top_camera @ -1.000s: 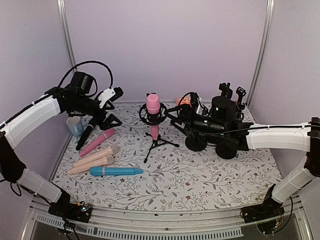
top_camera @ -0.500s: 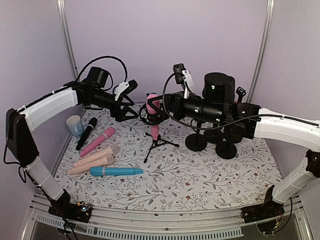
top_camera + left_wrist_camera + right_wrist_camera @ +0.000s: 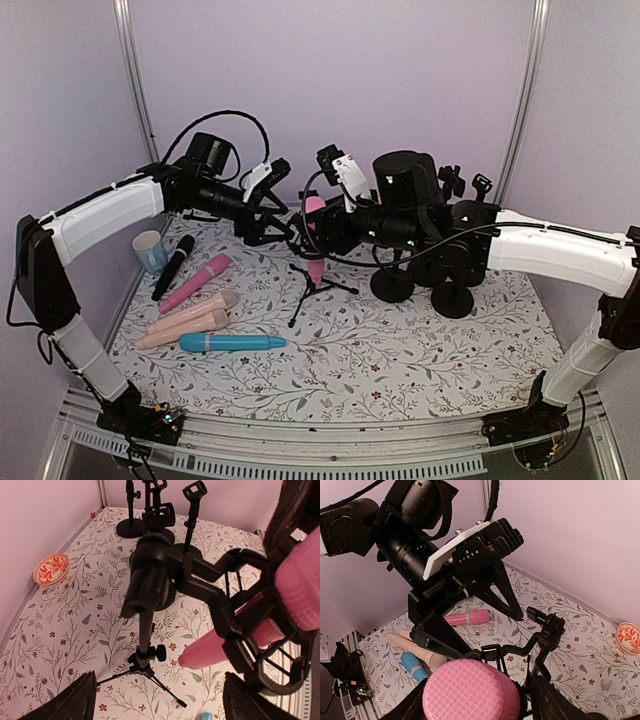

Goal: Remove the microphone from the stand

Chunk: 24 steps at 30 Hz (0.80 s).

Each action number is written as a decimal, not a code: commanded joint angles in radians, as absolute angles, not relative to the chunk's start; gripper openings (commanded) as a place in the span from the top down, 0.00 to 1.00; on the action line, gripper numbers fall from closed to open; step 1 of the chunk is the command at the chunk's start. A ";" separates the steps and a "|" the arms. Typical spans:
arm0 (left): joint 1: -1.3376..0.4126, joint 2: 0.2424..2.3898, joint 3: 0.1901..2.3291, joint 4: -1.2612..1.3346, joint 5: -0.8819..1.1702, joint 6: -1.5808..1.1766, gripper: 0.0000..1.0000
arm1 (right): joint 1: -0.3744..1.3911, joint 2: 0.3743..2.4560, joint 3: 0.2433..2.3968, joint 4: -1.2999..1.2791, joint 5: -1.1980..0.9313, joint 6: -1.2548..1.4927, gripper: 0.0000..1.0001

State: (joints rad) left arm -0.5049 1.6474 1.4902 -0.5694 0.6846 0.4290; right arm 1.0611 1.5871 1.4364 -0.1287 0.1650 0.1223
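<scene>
Well, seen from above the flowery table (image 3: 420, 370), the left gripper (image 3: 268, 228) and right gripper (image 3: 318, 232) crowd the stand (image 3: 310, 290) and hide most of the pink microphone (image 3: 316, 268). The left wrist view shows the left one's jaws wide apart and the microphone sitting in the stand's ring. The right wrist view shows the pink head between the right one's jaws; squeezing or not, I can't tell.

Soft, even pinkish light, faint shadows (near-lens blur in wrist views)
</scene>
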 commanded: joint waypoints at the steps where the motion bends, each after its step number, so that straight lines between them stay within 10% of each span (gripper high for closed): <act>1: -0.540 1.616 1.539 -0.575 0.712 0.417 0.12 | 1.021 1.500 1.417 -0.178 0.164 0.056 0.35; 24: -0.577 1.720 1.516 -0.530 0.736 0.403 0.21 | 0.904 1.400 1.339 -0.200 -0.111 -0.025 0.45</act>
State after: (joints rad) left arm -0.5629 1.6459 1.5040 -0.5716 0.6941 0.4240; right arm 0.9112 1.4601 1.3849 -0.2161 -0.0872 -0.0128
